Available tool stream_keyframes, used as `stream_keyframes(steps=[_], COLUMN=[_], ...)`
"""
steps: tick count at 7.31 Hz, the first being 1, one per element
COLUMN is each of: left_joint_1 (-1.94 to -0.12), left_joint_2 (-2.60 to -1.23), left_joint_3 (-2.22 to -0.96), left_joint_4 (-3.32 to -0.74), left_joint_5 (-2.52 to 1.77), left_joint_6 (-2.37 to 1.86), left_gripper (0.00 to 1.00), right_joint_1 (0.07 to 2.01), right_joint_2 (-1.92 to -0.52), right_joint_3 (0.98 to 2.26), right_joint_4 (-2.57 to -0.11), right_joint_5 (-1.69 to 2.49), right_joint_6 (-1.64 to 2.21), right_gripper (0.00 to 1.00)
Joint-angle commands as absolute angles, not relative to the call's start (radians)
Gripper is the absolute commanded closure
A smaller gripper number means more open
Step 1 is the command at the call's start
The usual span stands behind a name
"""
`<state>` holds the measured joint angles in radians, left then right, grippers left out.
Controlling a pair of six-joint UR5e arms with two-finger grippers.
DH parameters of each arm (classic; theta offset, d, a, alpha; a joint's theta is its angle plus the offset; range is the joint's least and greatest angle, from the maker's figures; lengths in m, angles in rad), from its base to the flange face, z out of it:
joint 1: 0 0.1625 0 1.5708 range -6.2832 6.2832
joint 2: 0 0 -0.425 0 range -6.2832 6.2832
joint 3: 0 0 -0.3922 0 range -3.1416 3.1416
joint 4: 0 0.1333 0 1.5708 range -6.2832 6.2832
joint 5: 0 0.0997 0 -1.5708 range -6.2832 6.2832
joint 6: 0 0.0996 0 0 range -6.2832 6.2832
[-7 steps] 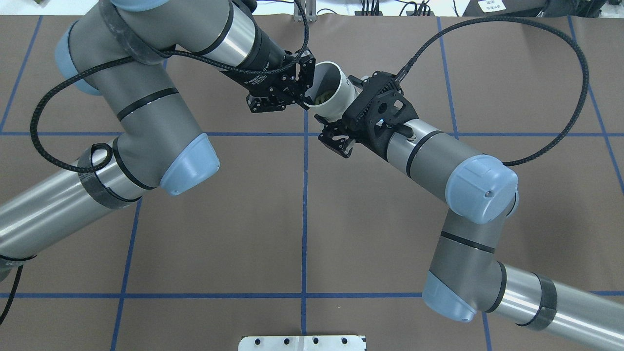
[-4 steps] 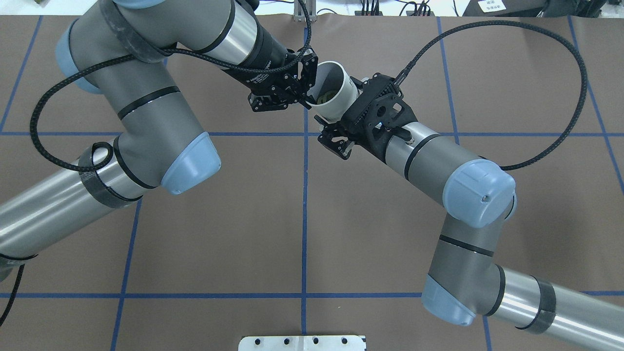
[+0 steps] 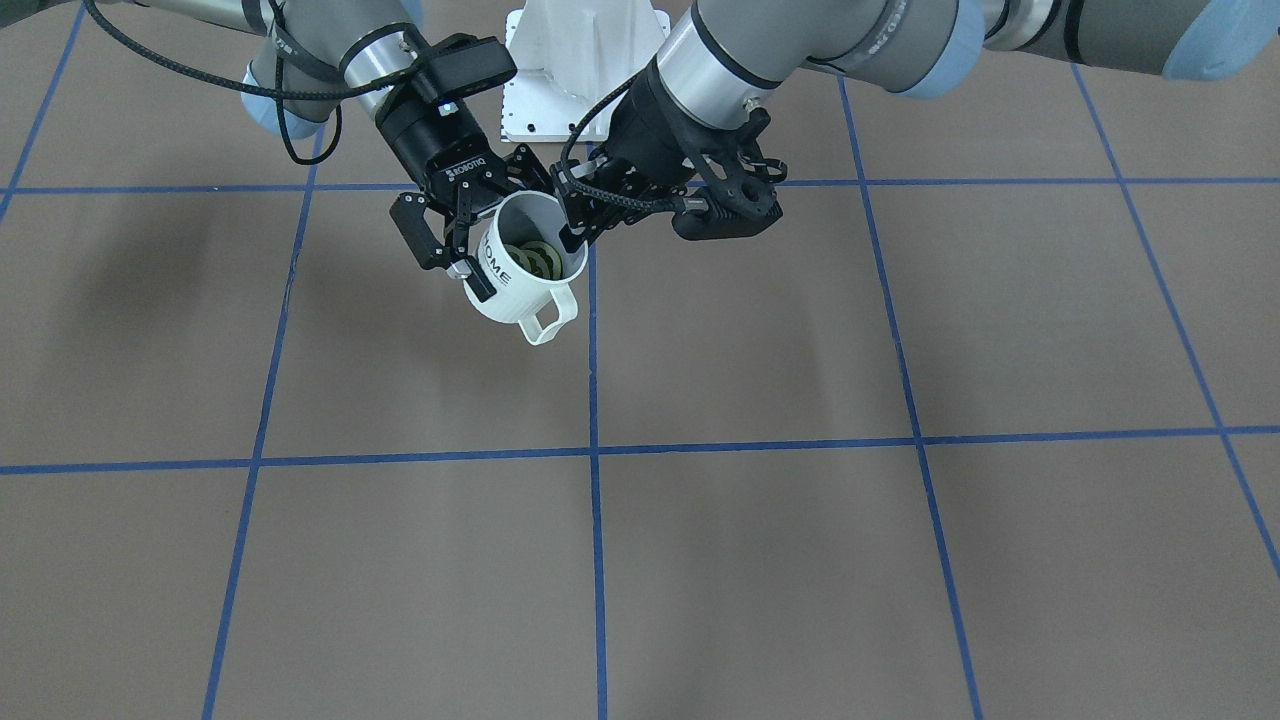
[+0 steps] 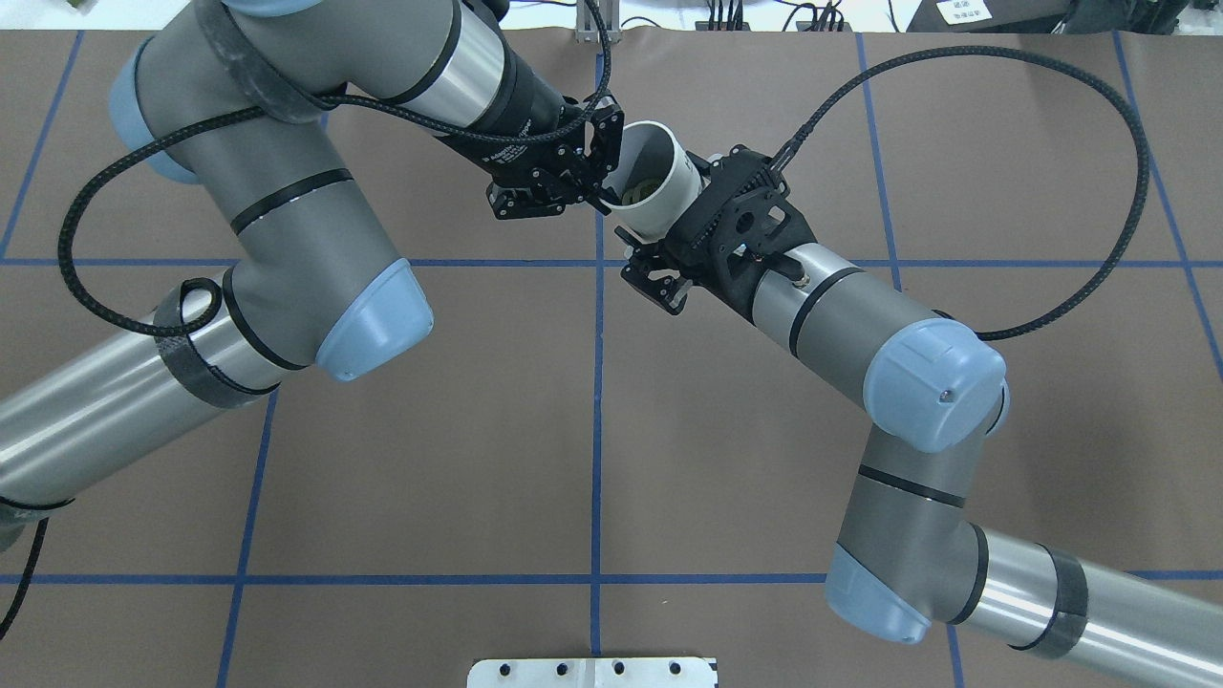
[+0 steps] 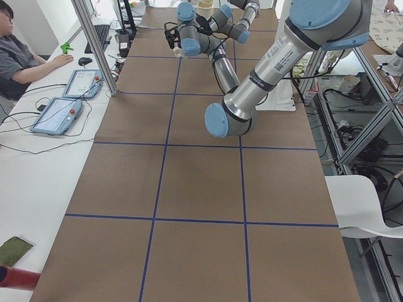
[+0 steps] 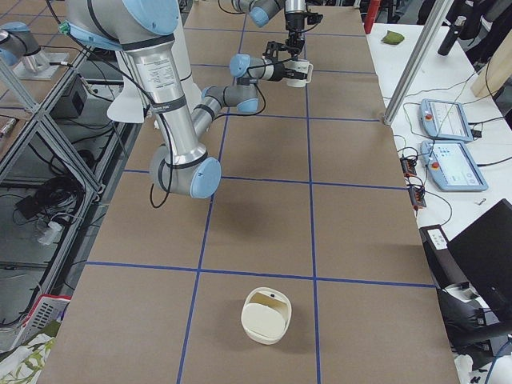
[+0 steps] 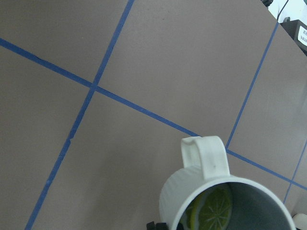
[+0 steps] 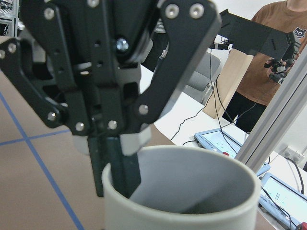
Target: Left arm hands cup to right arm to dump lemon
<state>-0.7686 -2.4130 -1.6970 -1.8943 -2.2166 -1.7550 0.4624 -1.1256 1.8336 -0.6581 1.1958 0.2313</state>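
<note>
The white ribbed cup (image 3: 520, 298), lettered "HOME", hangs tilted above the table with its handle toward the front. A yellow-green lemon (image 3: 530, 258) slice lies inside, also in the left wrist view as the lemon (image 7: 213, 211). My left gripper (image 4: 604, 196) is shut on the cup (image 4: 669, 182) at its rim, one finger inside and one pad outside, seen close up as the left gripper (image 8: 125, 158). My right gripper (image 3: 505, 240) stands open astride the cup's body, one finger along the lettering; whether it touches I cannot tell.
A white mount plate (image 4: 592, 672) sits at the robot's table edge. A white round container (image 6: 266, 316) stands on the table toward the robot's right end. A seated person (image 5: 19, 56) and tablets (image 5: 63, 107) are on the side desk.
The right arm has edged a little closer to the cup, its elbow shifting left. The left gripper and the cup have hardly moved.
</note>
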Motion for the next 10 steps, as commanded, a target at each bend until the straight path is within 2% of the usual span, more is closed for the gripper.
stream_keyframes(steps=[1,3,5,7,10], left_joint_1=[-0.772,-0.794,-0.903,-0.981,-1.086], left_joint_2=[-2.407,-2.384,-2.308,-2.206,-1.999], left_joint_3=[-1.713,-1.750,-1.755,-1.775,-1.802], left_joint_4=[-1.894,-1.888,-1.888,-1.888,-1.881], left_joint_5=[-2.218,-2.226,-2.333,-2.370,-2.365], left_joint_6=[-1.741,-1.701,-1.591,-1.435,-1.109], left_gripper=[0.00,0.00,0.00,0.00,0.00], right_joint_1=[0.462,0.463,0.474,0.521,0.635], right_joint_2=[-1.127,-1.132,-1.141,-1.167,-1.265], right_joint_3=[1.833,1.835,1.836,1.832,1.829], right_joint_4=[-0.658,-0.658,-0.657,-0.664,-0.666], right_joint_5=[1.195,1.195,1.193,1.192,1.201], right_joint_6=[0.238,0.236,0.247,0.404,0.435], right_gripper=[0.74,0.74,0.73,0.72,0.70])
